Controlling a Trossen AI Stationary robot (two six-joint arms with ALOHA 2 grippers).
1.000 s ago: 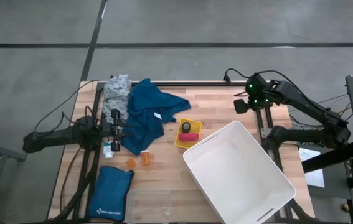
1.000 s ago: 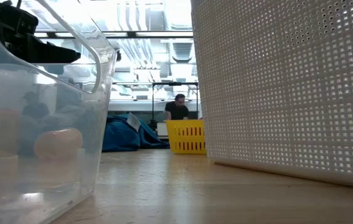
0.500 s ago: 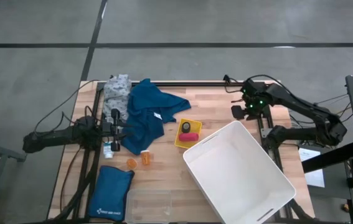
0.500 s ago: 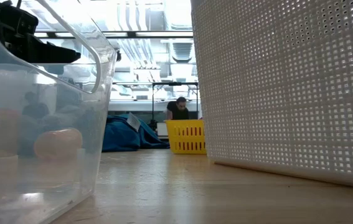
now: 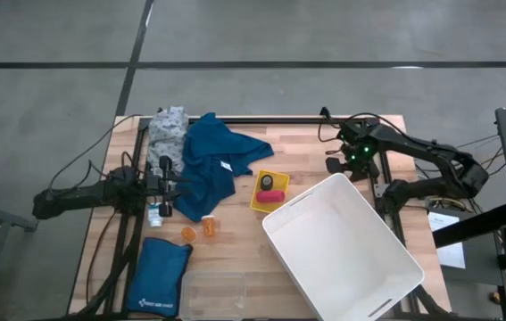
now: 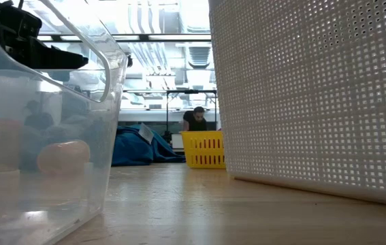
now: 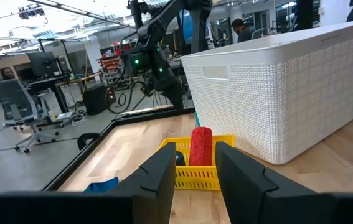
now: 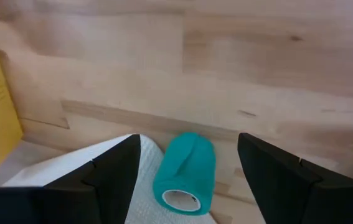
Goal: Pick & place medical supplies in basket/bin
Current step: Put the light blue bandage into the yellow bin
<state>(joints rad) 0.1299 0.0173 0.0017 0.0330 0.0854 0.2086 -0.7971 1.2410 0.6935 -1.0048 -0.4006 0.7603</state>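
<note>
Right gripper (image 8: 185, 180) hangs low over the table just beyond the far corner of the white basket (image 5: 342, 245), fingers spread wide with a teal bandage roll (image 8: 185, 171) between them; cannot tell whether they touch it. Left gripper (image 5: 165, 185) sits raised at the table's left side beside the blue cloth garment (image 5: 212, 160), fingers narrowly parted, nothing held. Pink roll (image 7: 201, 146) lies in the small yellow basket (image 5: 261, 203); orange pill bottles (image 5: 201, 232) on bare wood nearby.
</note>
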